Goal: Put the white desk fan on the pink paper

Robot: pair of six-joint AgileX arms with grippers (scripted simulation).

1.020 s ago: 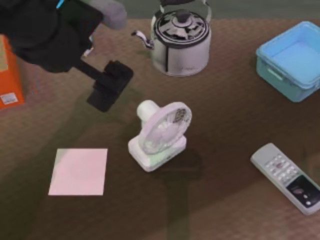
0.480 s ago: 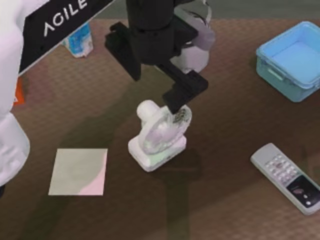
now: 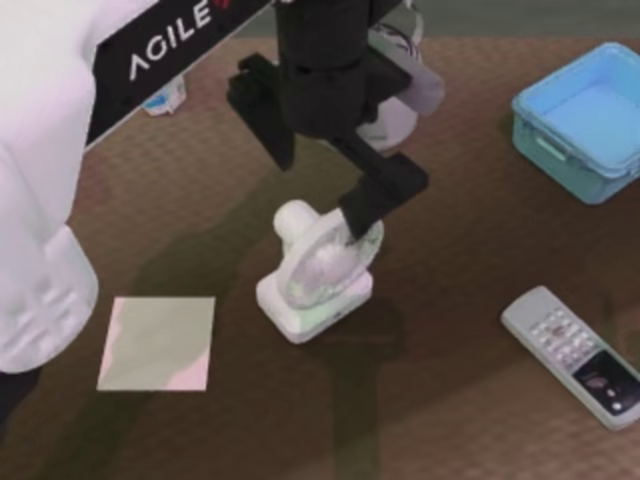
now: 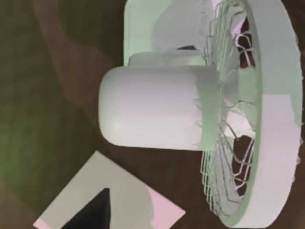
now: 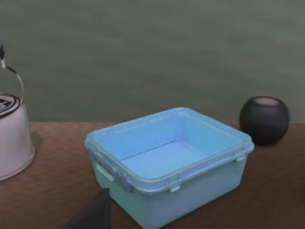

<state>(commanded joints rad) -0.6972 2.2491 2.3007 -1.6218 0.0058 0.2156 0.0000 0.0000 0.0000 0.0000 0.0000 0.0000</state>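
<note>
The white desk fan (image 3: 315, 270) stands upright at the table's middle, its round grilled head facing front right. My left gripper (image 3: 318, 197) hangs open just above it, one finger behind the motor housing, the other at the head's upper rim. Seen from the left wrist, the fan (image 4: 157, 107) fills the picture, with one dark fingertip (image 4: 93, 212) over the pink paper (image 4: 164, 210). That pink paper (image 3: 158, 343) lies flat to the fan's front left, largely in the arm's shadow. My right gripper is outside the top view; its fingertip (image 5: 95, 212) points at the blue bin.
A white kettle (image 3: 395, 120) stands behind the fan, mostly hidden by my left arm. A blue bin (image 3: 545, 150) sits at the back right, a grey remote control (image 3: 570, 355) at the front right. A black round object (image 5: 264, 119) stands to the right of the bin.
My left arm swung from the back left to over the fan and came down a little. The arm's shadow now covers most of the pink paper. The fan has not moved.
</note>
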